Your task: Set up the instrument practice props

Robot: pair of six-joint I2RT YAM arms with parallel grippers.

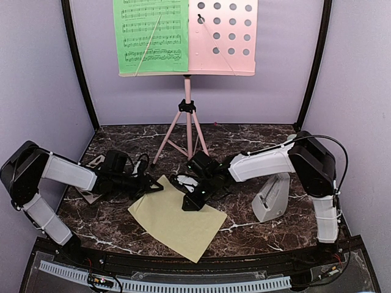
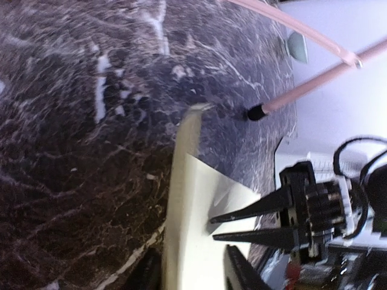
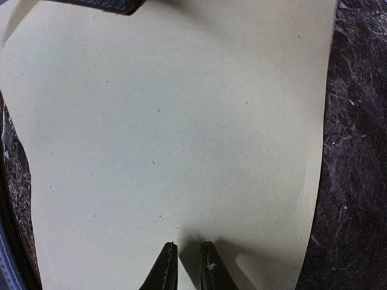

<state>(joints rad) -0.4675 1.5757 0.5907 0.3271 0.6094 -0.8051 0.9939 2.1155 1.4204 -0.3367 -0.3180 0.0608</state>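
The pink music stand (image 1: 223, 36) stands at the back on its tripod, with the green music sheet (image 1: 151, 33) on the left half of its desk. Flat on the marble in the middle lies the pale yellow music sheet (image 1: 177, 223) (image 3: 181, 121). My left gripper (image 1: 157, 186) (image 2: 181, 257) lies low at the sheet's left corner, its fingers apart on either side of the lifted edge (image 2: 184, 157). My right gripper (image 1: 193, 201) (image 3: 186, 248) (image 2: 211, 226) points down onto the sheet, tips almost together, nothing between them. The light-grey metronome (image 1: 272, 196) stands to the right.
A pale tile (image 1: 91, 196) lies partly under my left arm. One pink tripod leg (image 2: 314, 84) ends just beyond the sheet's far corner. A small pale bowl (image 2: 296, 47) sits by the back wall. Black frame posts flank the purple walls.
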